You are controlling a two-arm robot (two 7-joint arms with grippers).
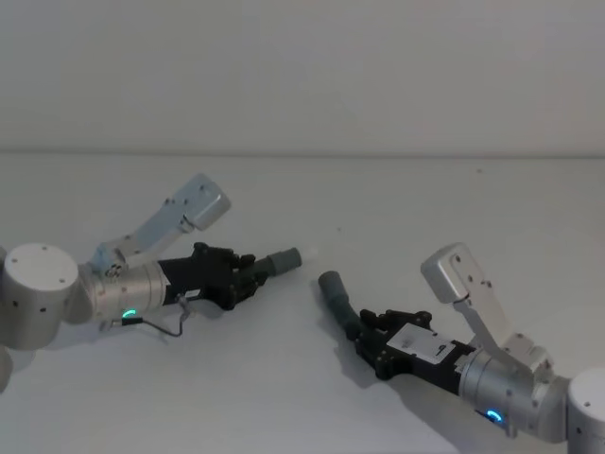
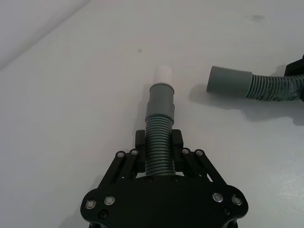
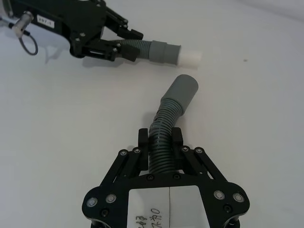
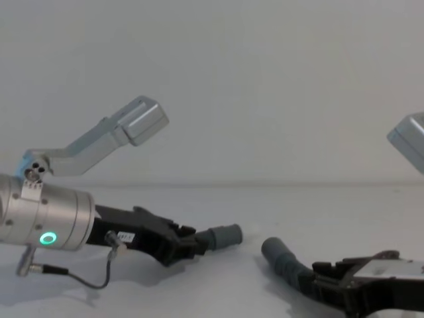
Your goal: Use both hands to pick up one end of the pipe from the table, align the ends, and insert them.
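Two dark-grey corrugated pipe pieces lie low over the white table. My left gripper is shut on the ribbed part of one pipe piece; its grey cuff end carries a white tip. The other pipe piece is clamped in my right gripper, which is shut on it, and its plain grey cuff end bends up toward the left piece. The two ends sit a short gap apart, the plain cuff not in line with the tipped one.
The table runs wide and white behind both arms to a pale wall. A thin black cable loops under the left wrist. Grey arm links rise above each gripper.
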